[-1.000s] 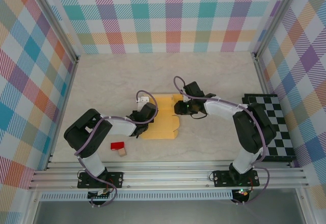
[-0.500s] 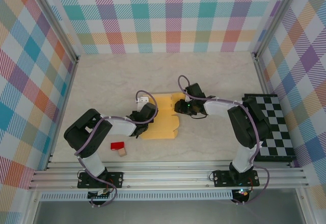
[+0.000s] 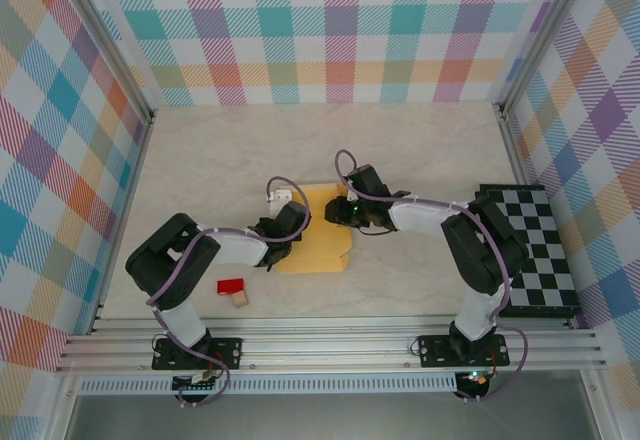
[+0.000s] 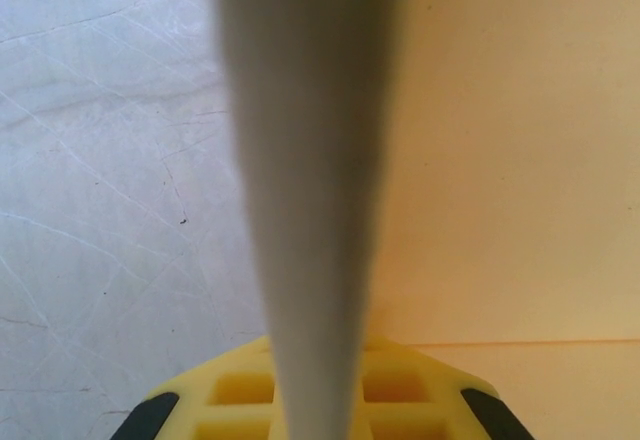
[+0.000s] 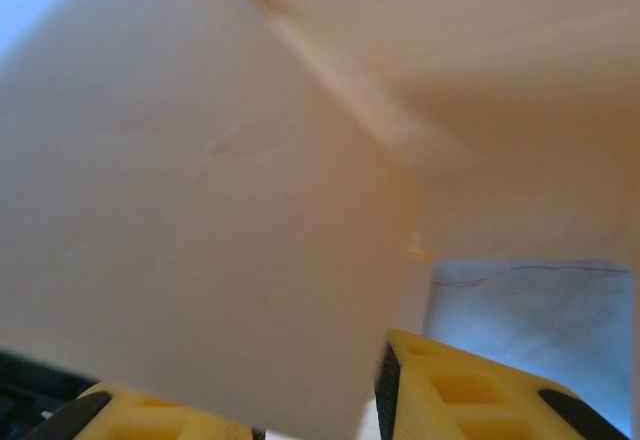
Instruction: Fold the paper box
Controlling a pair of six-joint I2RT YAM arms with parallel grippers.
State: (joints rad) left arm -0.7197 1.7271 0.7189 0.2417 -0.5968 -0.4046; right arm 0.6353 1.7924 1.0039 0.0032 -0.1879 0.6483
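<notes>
left gripper is closed on the left edge of the paper box. in its wrist view the yellow fingers meet on a thin strip of card seen edge-on, with the flat sheet to the right of it and bare table to the left. right gripper sits at the far right corner of the same sheet. in its wrist view the yellow pads stand apart, and a lifted flap of card lies blurred across the gap and over the left pad. i can't tell whether either pad touches the flap.

the paper box is a pale yellow-orange sheet lying mostly flat in the middle of the table, between the two grippers, with a notched right edge. both arms reach in low from the near edge, the left from the near left and the right from the near right.

a small red block and a tiny tan cube lie just beside each other, near and left of the sheet. a black-and-white checkered mat lies at the right edge, well apart from the sheet.
</notes>
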